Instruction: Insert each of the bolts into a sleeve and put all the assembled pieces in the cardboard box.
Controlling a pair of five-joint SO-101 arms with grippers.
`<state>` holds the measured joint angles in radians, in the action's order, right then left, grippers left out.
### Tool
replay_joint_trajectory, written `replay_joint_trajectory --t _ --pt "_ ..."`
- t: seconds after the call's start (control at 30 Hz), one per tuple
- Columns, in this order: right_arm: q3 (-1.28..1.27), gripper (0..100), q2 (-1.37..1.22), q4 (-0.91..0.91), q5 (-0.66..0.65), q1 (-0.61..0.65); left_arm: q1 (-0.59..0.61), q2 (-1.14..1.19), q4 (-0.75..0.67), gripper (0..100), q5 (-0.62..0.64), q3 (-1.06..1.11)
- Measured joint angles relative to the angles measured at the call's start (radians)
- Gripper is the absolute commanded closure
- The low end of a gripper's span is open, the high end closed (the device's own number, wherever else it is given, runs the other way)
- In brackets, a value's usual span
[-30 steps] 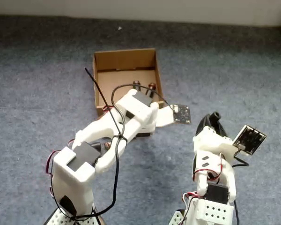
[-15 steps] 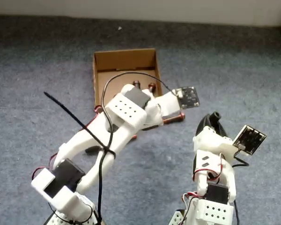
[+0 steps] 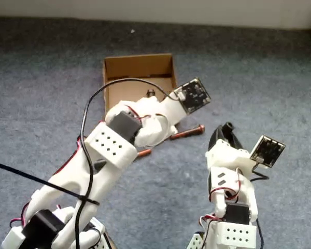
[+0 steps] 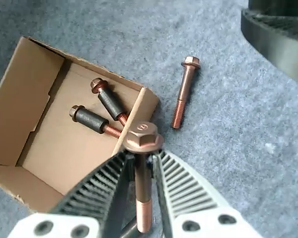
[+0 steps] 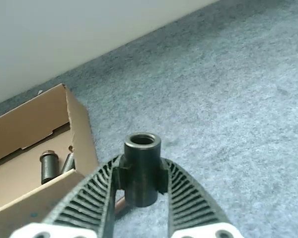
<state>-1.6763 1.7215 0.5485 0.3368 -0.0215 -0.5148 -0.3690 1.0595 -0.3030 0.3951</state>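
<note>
My left gripper is shut on a copper bolt, gripped just under its hex head, close to the near corner of the cardboard box. Two bolts fitted into black sleeves lie inside the box. A loose bolt lies on the carpet beside the box. My right gripper is shut on a black sleeve, upright with its bore facing up, and in the high view the sleeve sits right of the loose bolt.
Grey carpet covers the floor, with a pale wall behind the box. A copper bolt end shows beside the left arm; I cannot tell whether it is the held one. Open carpet lies right of the box.
The left arm has lifted and turned its wrist at the near right corner of the box, uncovering the loose bolt on the carpet. The right arm has shifted slightly left with its sleeve.
</note>
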Motion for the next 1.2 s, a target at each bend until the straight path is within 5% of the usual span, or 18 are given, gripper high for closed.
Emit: replay_joint_trajectory --t 0.3,0.67,1.2 --pt "0.000 99.2 0.000 0.000 0.000 0.155 0.203 -0.224 -0.133 99 0.124 0.204" --pt "0.000 99.3 0.000 -0.060 -0.008 0.443 0.209 -0.615 -0.273 99 0.198 0.466" --pt "0.000 99.3 0.000 -0.279 -0.342 0.727 0.209 -0.864 -0.330 99 0.459 0.540"
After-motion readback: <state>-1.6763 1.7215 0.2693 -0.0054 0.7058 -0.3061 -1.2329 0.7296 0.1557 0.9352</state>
